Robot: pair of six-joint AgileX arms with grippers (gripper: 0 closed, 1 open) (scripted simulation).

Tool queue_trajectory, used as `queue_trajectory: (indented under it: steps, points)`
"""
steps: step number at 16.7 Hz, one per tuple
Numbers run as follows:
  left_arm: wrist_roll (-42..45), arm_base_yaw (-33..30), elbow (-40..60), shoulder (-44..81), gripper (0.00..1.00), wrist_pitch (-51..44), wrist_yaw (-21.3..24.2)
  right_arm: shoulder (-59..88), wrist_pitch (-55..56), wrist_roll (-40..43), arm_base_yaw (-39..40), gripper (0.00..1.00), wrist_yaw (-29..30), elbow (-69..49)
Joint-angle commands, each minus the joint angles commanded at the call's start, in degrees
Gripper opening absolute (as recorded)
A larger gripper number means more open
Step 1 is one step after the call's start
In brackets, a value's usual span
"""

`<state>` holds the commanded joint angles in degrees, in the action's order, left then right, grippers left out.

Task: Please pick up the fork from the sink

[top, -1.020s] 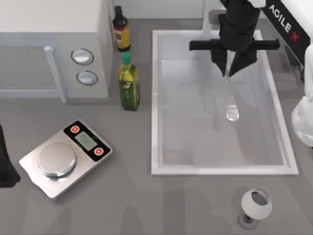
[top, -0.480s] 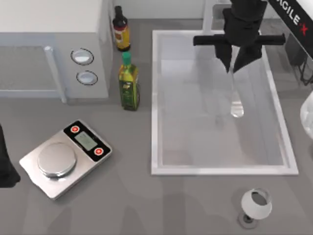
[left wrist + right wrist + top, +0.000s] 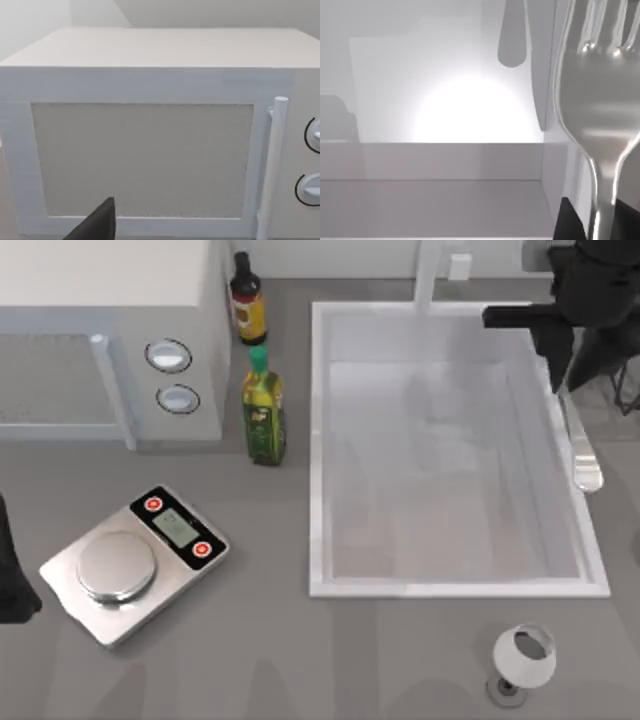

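Note:
My right gripper (image 3: pixel 571 386) hangs over the back right corner of the white sink (image 3: pixel 450 589), shut on the tine end of the silver fork (image 3: pixel 583 455). The fork's long handle runs toward the front above the sink's right rim and ends in a rounded tip. In the right wrist view the fork (image 3: pixel 600 100) fills the right side with its tines up, gripped between the dark fingers (image 3: pixel 566 221), and the sink's basin lies behind it. My left arm (image 3: pixel 10 570) is parked at the table's left edge.
A white microwave (image 3: pixel 110 340) stands at the back left. A dark sauce bottle (image 3: pixel 248 300) and a green oil bottle (image 3: pixel 264 410) stand between it and the sink. A kitchen scale (image 3: pixel 130 560) sits front left, and a white cup (image 3: pixel 523 658) front right.
My right gripper has carried the fork to the right, from above the sink's basin to above its right rim. The left arm has not moved.

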<state>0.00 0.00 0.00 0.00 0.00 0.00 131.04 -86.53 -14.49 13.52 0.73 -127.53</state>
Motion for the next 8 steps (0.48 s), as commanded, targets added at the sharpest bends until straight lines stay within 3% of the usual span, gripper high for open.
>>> queue_trajectory:
  steps: [4, 8]
  points:
    - [0.00, 0.00, 0.00, 0.00, 1.00, 0.00, 0.00, -13.15, 3.52, 3.21, -3.16, 0.00, -0.41, 18.04]
    - [0.00, 0.00, 0.00, 0.00, 1.00, 0.00, 0.00, -20.83, 5.53, 5.11, -5.02, 0.00, -0.66, 26.48]
